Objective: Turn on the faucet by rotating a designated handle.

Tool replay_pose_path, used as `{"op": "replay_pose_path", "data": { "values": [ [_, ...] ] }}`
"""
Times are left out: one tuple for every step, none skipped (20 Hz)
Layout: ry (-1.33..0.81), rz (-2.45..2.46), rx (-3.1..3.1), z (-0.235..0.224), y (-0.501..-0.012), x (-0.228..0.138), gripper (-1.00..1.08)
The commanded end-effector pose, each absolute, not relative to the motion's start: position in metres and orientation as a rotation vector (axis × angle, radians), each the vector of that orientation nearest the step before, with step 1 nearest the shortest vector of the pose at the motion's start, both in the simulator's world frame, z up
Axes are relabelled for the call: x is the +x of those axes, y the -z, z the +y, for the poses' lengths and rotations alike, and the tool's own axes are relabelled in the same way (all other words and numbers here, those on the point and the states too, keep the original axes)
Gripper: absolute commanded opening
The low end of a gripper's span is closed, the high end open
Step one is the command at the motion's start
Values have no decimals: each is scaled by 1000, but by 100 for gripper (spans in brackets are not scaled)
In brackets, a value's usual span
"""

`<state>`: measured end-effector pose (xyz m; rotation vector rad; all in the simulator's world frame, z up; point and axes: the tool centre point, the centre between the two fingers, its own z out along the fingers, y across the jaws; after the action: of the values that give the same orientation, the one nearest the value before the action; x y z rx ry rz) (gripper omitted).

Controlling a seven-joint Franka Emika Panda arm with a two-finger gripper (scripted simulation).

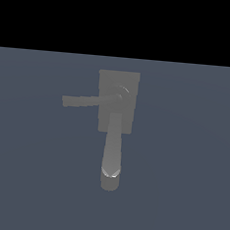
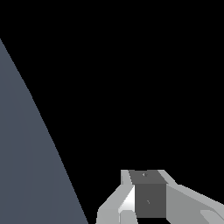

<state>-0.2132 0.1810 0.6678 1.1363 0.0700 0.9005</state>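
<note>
Handle [image 1: 81, 101] juts toward the exterior view's left from the faucet [image 1: 117, 101]; tool [image 2: 146, 205], opening unclear, should push near its tip.

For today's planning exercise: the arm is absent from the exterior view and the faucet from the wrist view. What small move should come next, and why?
Probably bring the gripper toward the handle, which juts from the faucet hub toward the exterior view's left, untouched.
</note>
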Motion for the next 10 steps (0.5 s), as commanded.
{"op": "replay_pose_path", "data": {
  "values": [
    [-902,76,1131,183,-667,-213,-100],
    [-903,79,1126,185,-667,-213,-100],
    [-904,82,1119,186,-666,-212,-100],
    [-905,87,1110,188,-666,-212,-100],
    [-907,93,1099,191,-665,-211,-100],
    [-908,101,1086,194,-664,-210,-100],
    [-910,110,1072,198,-663,-209,-100],
    [-912,120,1056,203,-661,-208,-100],
    [-914,132,1038,207,-659,-206,-100],
    [-915,144,1019,212,-657,-205,-100]
  ]
}}
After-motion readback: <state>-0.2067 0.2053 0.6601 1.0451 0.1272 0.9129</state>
